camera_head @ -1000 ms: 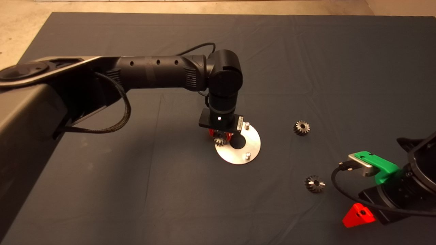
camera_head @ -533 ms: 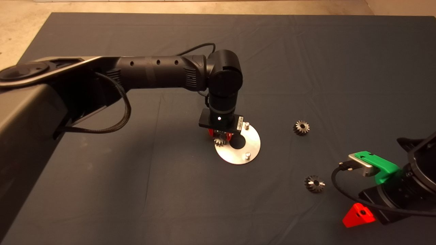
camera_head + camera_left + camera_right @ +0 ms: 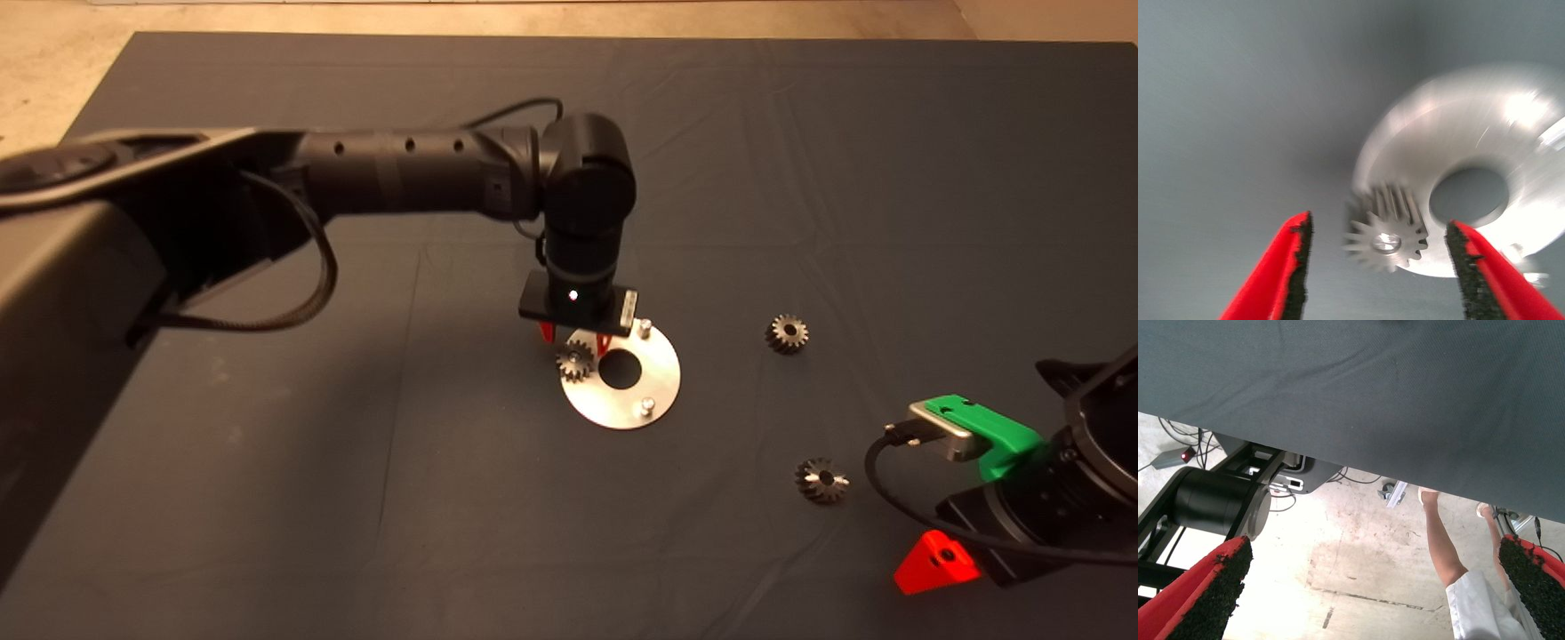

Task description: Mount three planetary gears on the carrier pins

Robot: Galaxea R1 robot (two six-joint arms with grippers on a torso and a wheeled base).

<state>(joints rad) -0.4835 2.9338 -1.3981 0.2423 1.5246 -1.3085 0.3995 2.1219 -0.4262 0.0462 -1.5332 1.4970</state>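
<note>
A round silver disc (image 3: 662, 373) with a large centre hole lies mid-mat, and two bare carrier pins (image 3: 645, 326) (image 3: 647, 406) stand on its right side. One planetary gear (image 3: 575, 362) sits flat on the disc's left edge, a shiny stud showing in its centre hole (image 3: 1386, 237). My left gripper (image 3: 575, 340) hovers just above that gear, open, its fingers (image 3: 1288, 267) apart from the teeth on both sides. Two more gears lie loose on the mat, one to the right of the disc (image 3: 787, 333) and one to its lower right (image 3: 821, 480). My right gripper (image 3: 1375, 547) waits open at the mat's lower right edge.
The left arm (image 3: 400, 173) reaches in over the mat's left half. In the right wrist view, the floor beyond the mat shows cables, a black stand (image 3: 1218, 503) and a person's legs (image 3: 1441, 543).
The left gripper has opened and lifted a little. The gear it held now sits free on the disc's left edge. The right arm has not moved.
</note>
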